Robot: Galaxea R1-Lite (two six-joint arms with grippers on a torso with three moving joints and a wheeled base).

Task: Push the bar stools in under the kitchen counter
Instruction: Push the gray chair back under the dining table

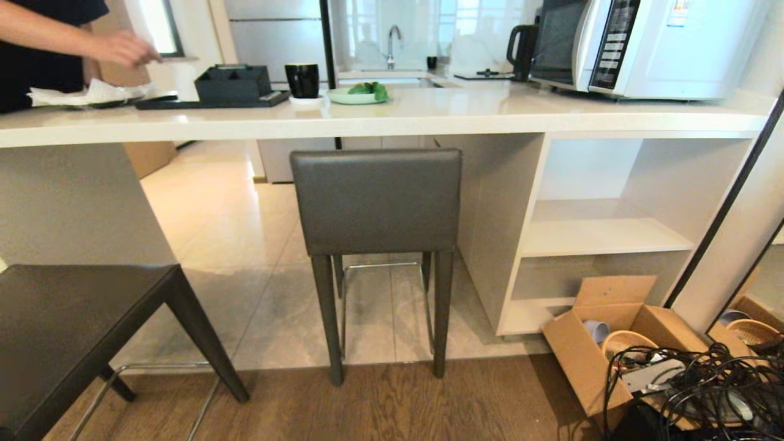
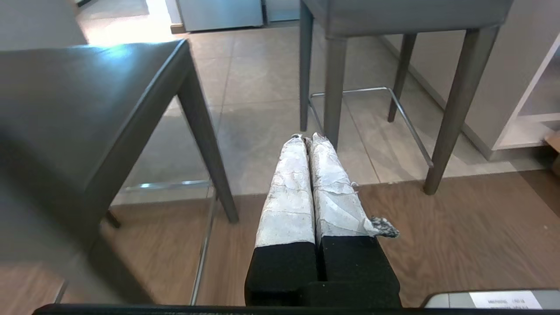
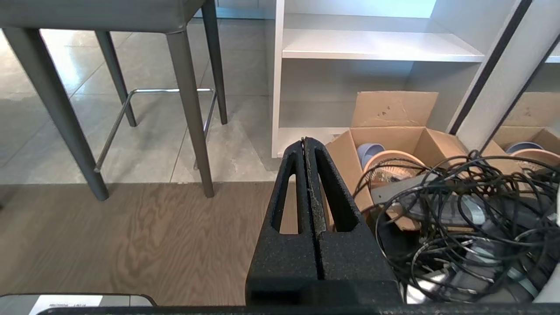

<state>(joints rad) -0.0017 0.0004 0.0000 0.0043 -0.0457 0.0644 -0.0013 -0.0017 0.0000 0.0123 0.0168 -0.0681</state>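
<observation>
Standing with its low rectangular backrest just under the front edge of the long, thick white glossy stone kitchen counter [image 1: 429, 113], one tall bar stool [image 1: 375, 202] with dark grey-brown leather upholstery, slim dark tapered legs and a thin metal footrest sits near the counter's white open shelving [image 1: 603, 236], its front legs at the line where pale floor tiles meet brown wood flooring. A second, identical bar stool [image 1: 73, 324] stands well apart from the counter on the robot's left, closer to the robot, its seat turned at an angle and its legs over the wood flooring. Neither arm shows in the head view. The left gripper [image 2: 307, 139], its fingers [image 2: 288, 192] wrapped in white tape, hangs above the wood flooring between the two stools with its jaws pressed together and nothing between them. The right gripper [image 3: 305, 142], plain black, hovers near an open brown cardboard box [image 3: 393, 131] and a tangle of black cables [image 3: 459, 205] on the floor by the shelving, its jaws likewise closed on nothing. On the countertop lie a black tray [image 1: 211, 101], a black mug [image 1: 302, 79], a pale green plate [image 1: 358, 95] and a white microwave [image 1: 643, 46]; a person's hand [image 1: 125, 49] reaches over the far left corner.
</observation>
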